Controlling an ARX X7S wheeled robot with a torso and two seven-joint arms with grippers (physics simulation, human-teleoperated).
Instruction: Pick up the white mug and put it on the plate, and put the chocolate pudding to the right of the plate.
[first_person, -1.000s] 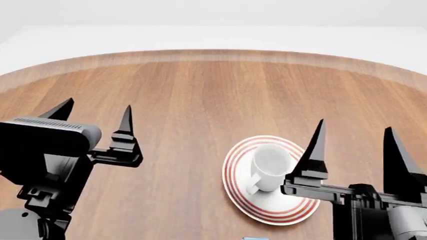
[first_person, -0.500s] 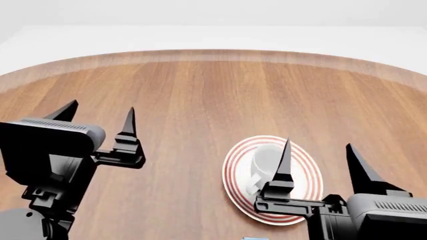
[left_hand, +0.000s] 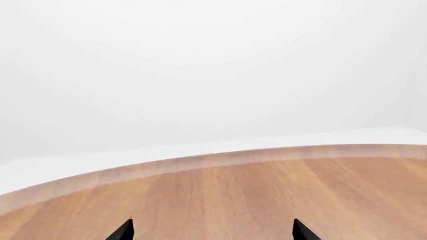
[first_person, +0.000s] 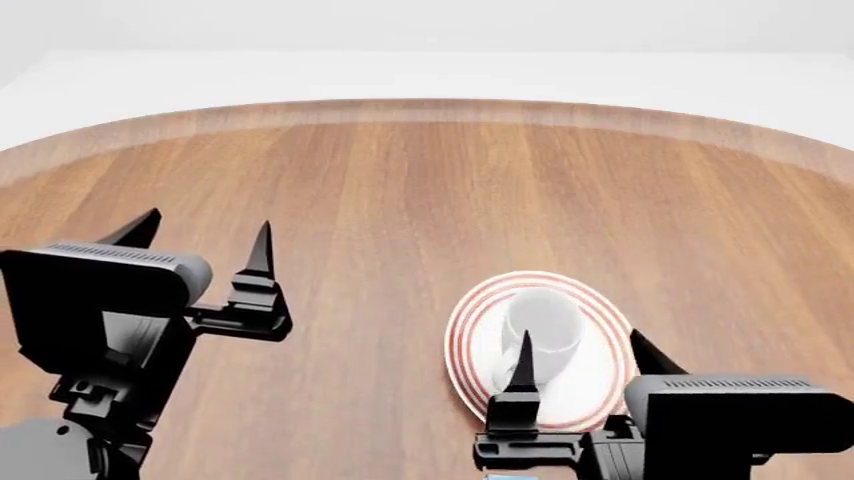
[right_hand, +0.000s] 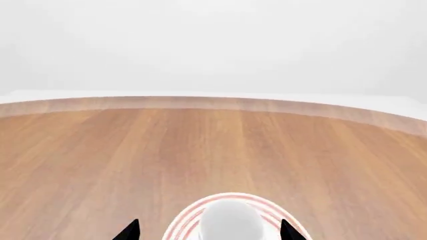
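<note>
The white mug (first_person: 541, 328) stands on the red-ringed plate (first_person: 466, 334) at the near middle of the wooden table; both also show in the right wrist view, the mug (right_hand: 229, 223) on the plate (right_hand: 188, 216). My right gripper (first_person: 577, 360) is open and empty, on the near side of the mug, its fingers partly covering the plate. My left gripper (first_person: 200, 232) is open and empty, well left of the plate above bare wood. A thin blue sliver (first_person: 507, 477) at the bottom edge may be the chocolate pudding; I cannot tell.
The round wooden table (first_person: 427, 190) runs to a curved far edge with white floor beyond. The left wrist view shows bare wood (left_hand: 267, 195) and the far edge.
My right gripper has drawn back toward me and moved left, from beside the mug to the near side of it. My left gripper barely moved. The mug stays on the plate.
</note>
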